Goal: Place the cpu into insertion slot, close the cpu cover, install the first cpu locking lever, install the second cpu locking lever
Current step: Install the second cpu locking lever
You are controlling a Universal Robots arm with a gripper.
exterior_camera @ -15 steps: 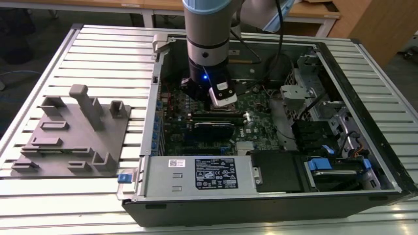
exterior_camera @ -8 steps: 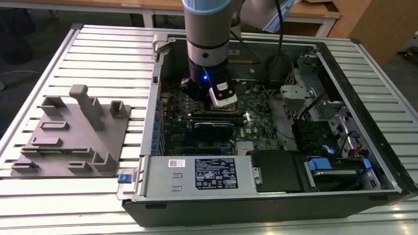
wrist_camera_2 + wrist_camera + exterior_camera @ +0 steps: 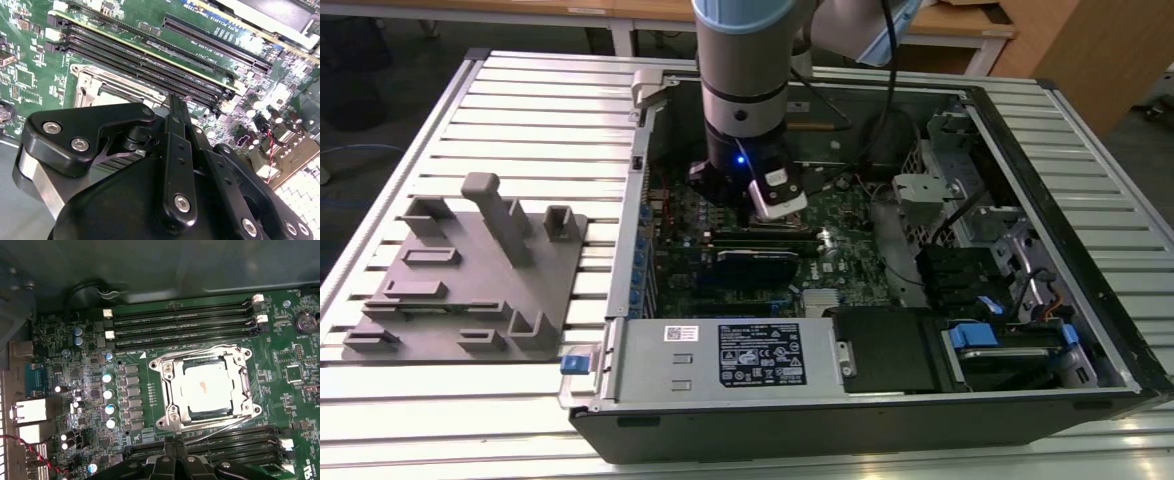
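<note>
The cpu [image 3: 207,390] lies flat in the insertion slot [image 3: 161,423], its pale metal top showing through the cut-out. The cpu cover [image 3: 170,385] is down over it as a silvery frame. Thin wire levers run along the socket's edges; one [image 3: 220,427] slants along the side nearest my gripper. In the first wrist view my gripper [image 3: 176,447] hangs just beside that side of the socket, fingers together with nothing between them. The second wrist view shows the black gripper [image 3: 175,102] above the socket's rim [image 3: 87,82]. In the exterior view the gripper [image 3: 774,215] is low inside the open computer case.
Long black memory slots [image 3: 180,322] flank the socket on both sides. The case walls [image 3: 640,180] surround the board. A drive bay with blue tabs [image 3: 974,335] and a labelled metal box [image 3: 720,355] sit at the front. A grey fixture [image 3: 467,270] stands at the exterior view's left.
</note>
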